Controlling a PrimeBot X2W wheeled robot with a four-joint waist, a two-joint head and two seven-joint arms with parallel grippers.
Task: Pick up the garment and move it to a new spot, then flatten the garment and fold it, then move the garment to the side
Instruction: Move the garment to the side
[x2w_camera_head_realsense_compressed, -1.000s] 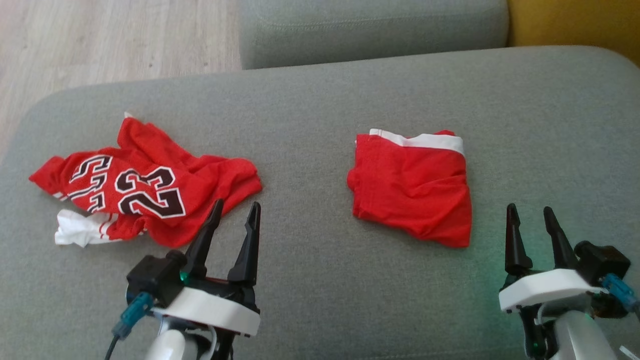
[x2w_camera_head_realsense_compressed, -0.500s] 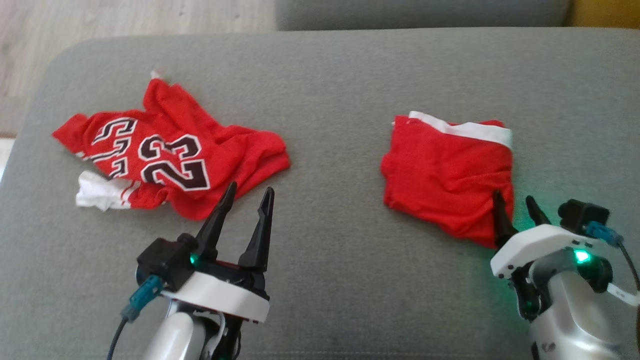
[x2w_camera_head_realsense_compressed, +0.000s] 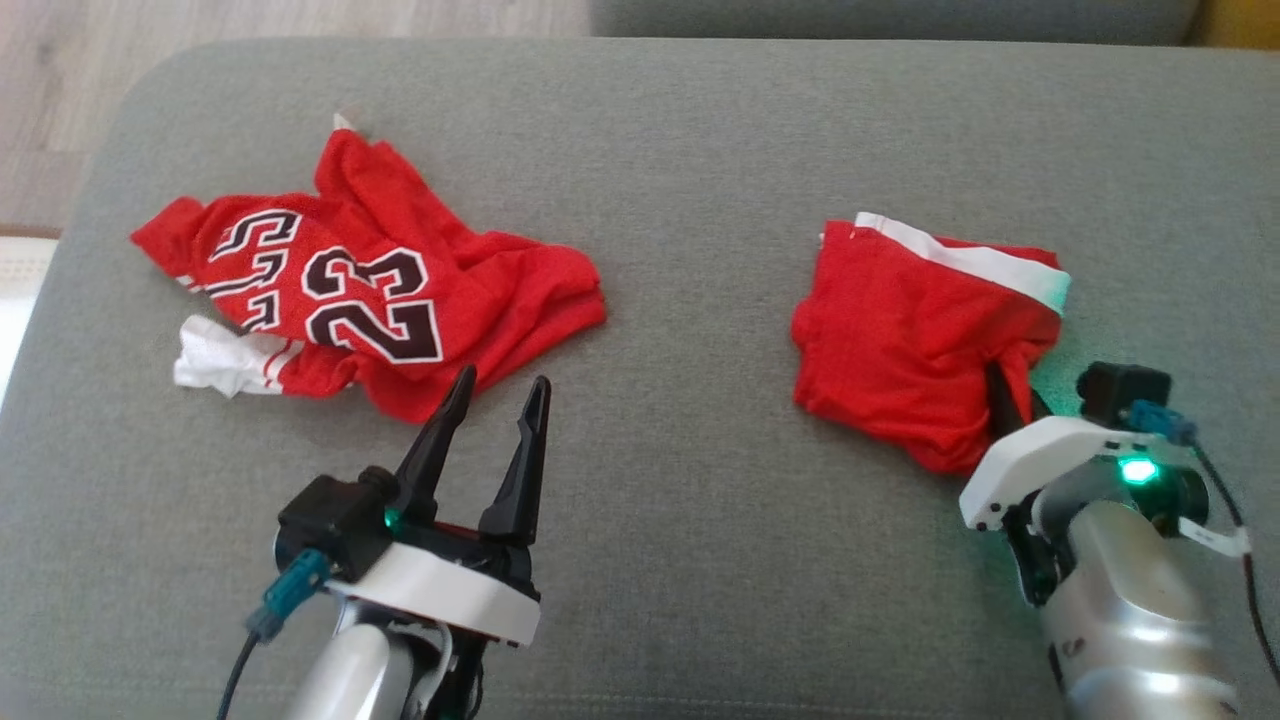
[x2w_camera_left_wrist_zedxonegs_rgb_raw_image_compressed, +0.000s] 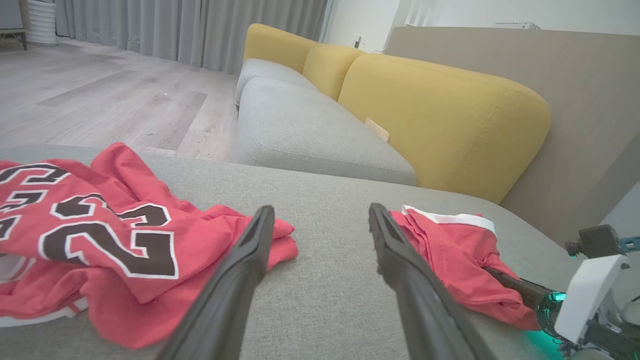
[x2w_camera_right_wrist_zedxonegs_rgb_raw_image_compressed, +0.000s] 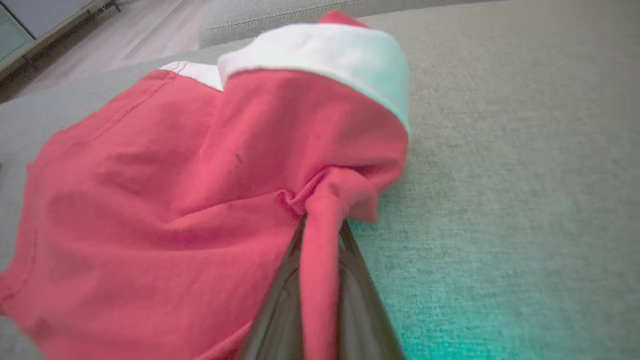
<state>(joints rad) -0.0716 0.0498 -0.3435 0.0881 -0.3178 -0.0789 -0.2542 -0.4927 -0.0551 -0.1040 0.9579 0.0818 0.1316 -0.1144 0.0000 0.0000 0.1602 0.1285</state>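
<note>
Folding looks done: the folded red fabric garment with a white band (x2w_camera_head_realsense_compressed: 900, 330) lies right on the grey sofa cushion (x2w_camera_head_realsense_compressed: 700, 150), its near corner pinched in the right claw (x2w_camera_head_realsense_compressed: 1012, 398), the left claw (x2w_camera_head_realsense_compressed: 504, 378) gaping empty, leaving only the sideways move.

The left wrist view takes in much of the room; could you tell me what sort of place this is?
Probably a home living room: a yellow-backed sofa, a wooden floor, long grey curtains, and a red garment on a grey cushion.
</note>
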